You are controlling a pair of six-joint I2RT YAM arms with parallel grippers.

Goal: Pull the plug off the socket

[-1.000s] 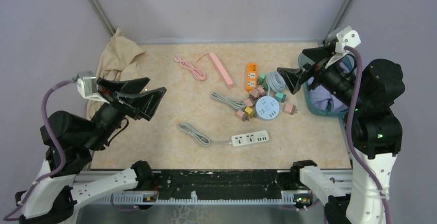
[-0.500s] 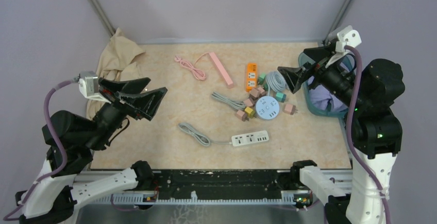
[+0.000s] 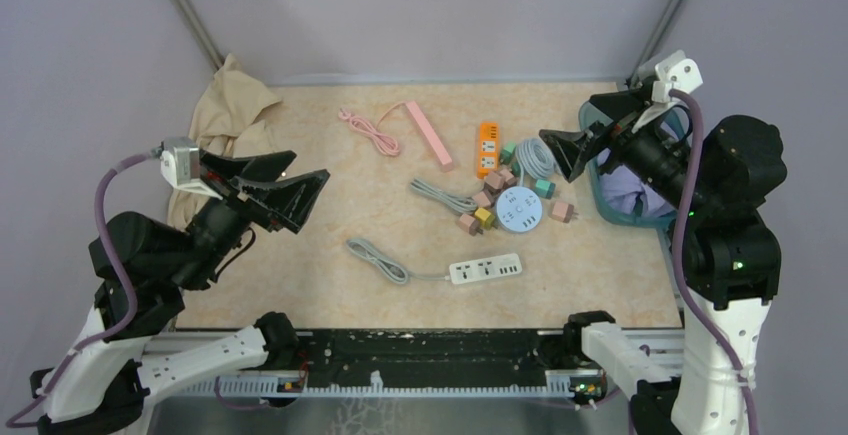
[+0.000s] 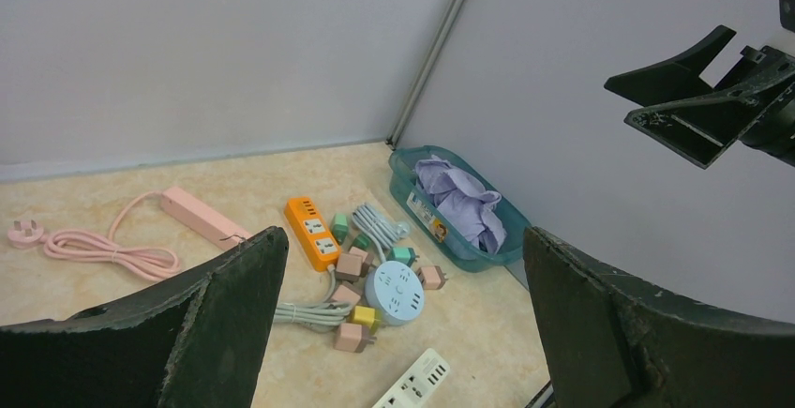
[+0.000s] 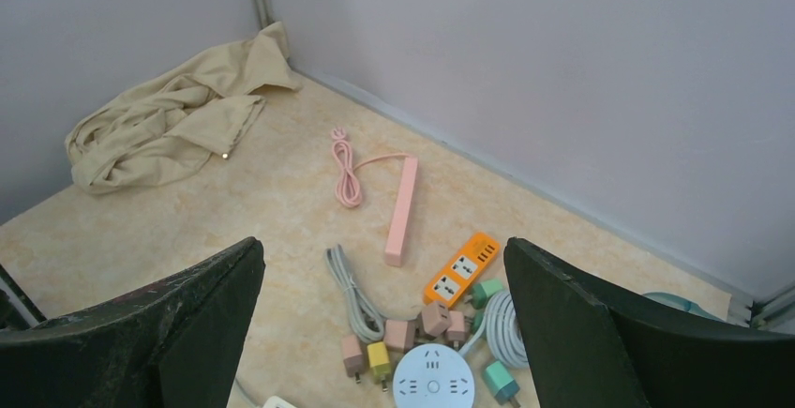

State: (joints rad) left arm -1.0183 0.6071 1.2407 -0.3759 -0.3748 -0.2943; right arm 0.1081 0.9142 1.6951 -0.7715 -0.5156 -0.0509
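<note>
Two arms raised over a table of power strips; nothing is held.
A cloth (image 3: 225, 115) is heaped at the far left. The left gripper (image 3: 308, 167) is spread wide in the air. A pink strip (image 3: 430, 135) and an orange strip (image 3: 487, 148) follow. The round socket (image 3: 519, 209) lies right of centre, ringed closely by small plugs (image 3: 484, 217). The right gripper (image 3: 565, 125) is likewise spread, beside a basket (image 3: 612, 205).

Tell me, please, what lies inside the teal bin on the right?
Crumpled lilac cloth fills the bin; anything underneath the cloth is covered and cannot be seen.
</note>
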